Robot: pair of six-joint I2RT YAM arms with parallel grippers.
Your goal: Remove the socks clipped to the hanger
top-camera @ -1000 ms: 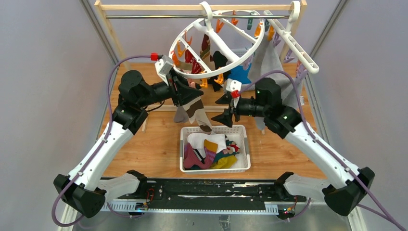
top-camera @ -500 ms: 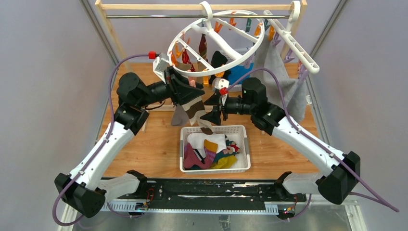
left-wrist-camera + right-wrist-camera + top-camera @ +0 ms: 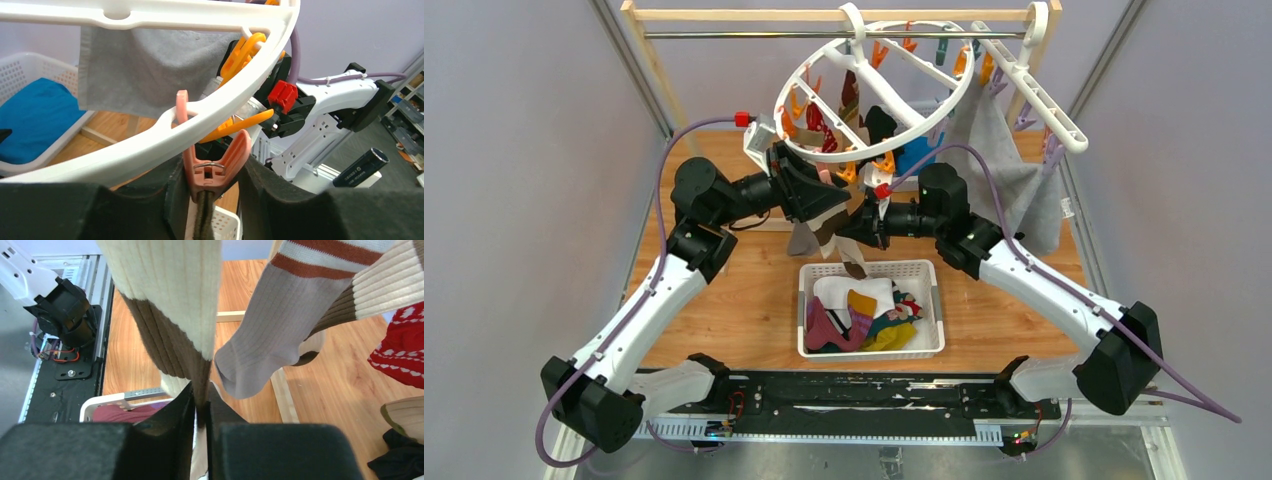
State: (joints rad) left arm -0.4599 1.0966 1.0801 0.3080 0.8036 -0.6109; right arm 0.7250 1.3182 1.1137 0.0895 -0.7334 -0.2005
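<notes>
Robotics lab test cell, not a home. From where I stand, a wooden tabletop [image 3: 744, 300] is boxed in on three sides by plain grey-lilac panels [image 3: 514, 200] set on metal uprights [image 3: 633, 65]. Two white-and-black robot arms, the left arm [image 3: 639, 310] and the right arm [image 3: 1054, 290], are bolted to a black mounting plate [image 3: 864, 392] at the near edge, with a purple cable [image 3: 294, 52] trailing. Laundry things sit inside this cell: a wooden rack [image 3: 824, 14], the hanger [image 3: 125, 152] and a white basket [image 3: 871, 268]. Beyond, blurred, is what may be equipment shelving [image 3: 409, 97].
</notes>
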